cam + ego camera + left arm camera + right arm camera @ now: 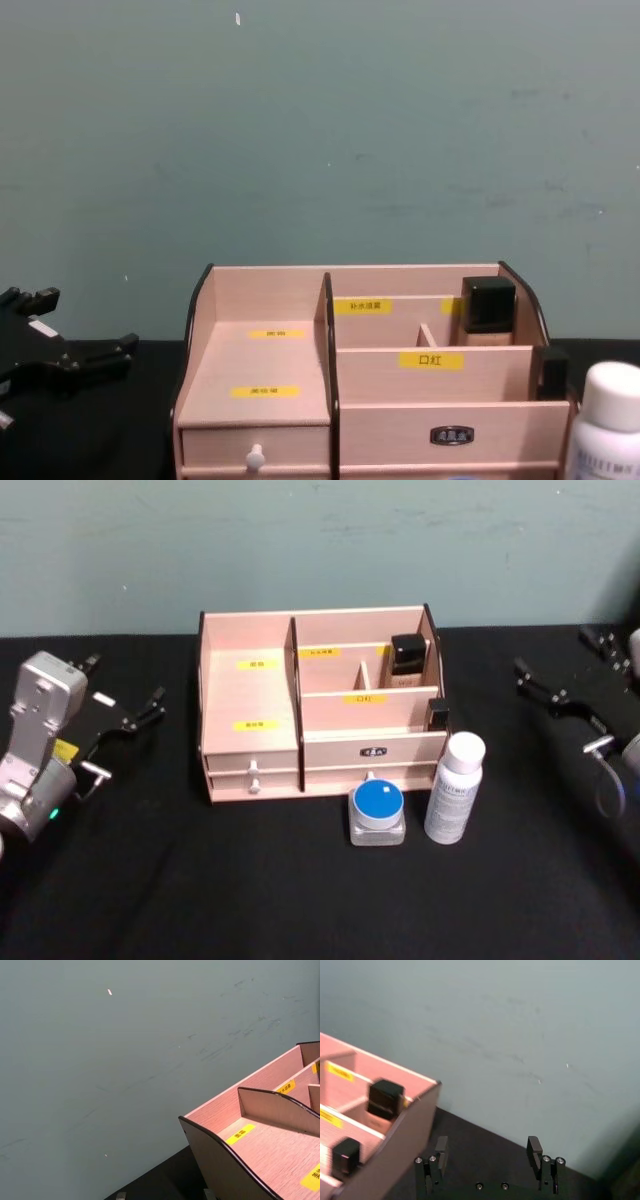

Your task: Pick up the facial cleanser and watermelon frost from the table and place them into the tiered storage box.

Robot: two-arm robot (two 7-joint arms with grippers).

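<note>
**Grippers hanging open, nothing picked up**

Nearest me, a blue-lidded jar [377, 810] and a white bottle [455, 788] are standing side by side on the black table [200, 880], just in front of the tiered storage box [250, 695]. Out to either side, the left gripper [125, 685] and right gripper [487, 1149] are hovering spread wide, gripping nothing.
</note>
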